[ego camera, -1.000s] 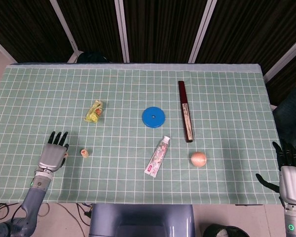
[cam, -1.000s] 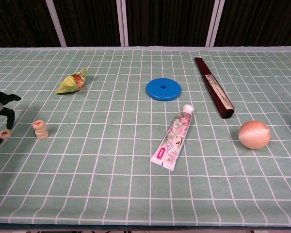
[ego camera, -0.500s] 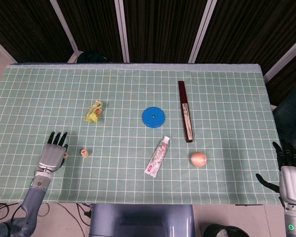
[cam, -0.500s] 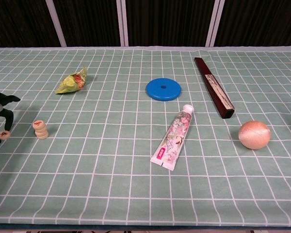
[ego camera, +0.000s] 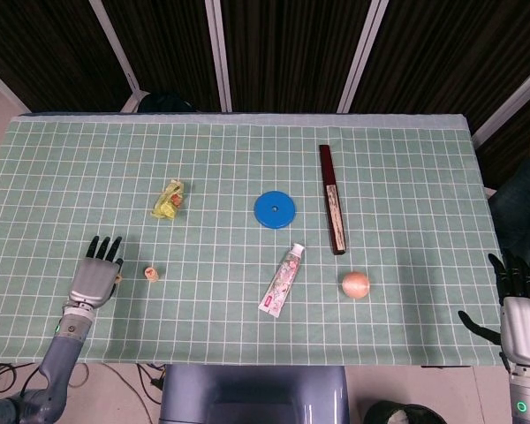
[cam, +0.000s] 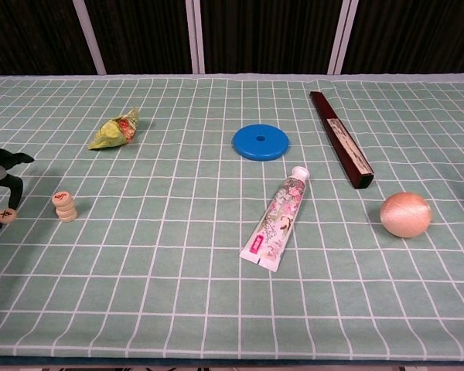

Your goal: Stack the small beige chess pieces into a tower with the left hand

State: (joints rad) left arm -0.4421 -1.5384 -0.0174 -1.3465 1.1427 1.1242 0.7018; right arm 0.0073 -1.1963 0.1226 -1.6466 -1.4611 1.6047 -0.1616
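Since a second ago the left hand has barely shifted, still pinching one small beige round chess piece at the table's near-left. The short stack of beige chess pieces stands just right of it on the green gridded tablecloth. The right hand rests at the near-right edge, fingers spread, holding nothing.

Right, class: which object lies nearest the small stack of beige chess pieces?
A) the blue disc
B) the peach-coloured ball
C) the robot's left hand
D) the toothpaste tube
C: the left hand sits just beside the stack of chess pieces; the other three lie far off to the right.
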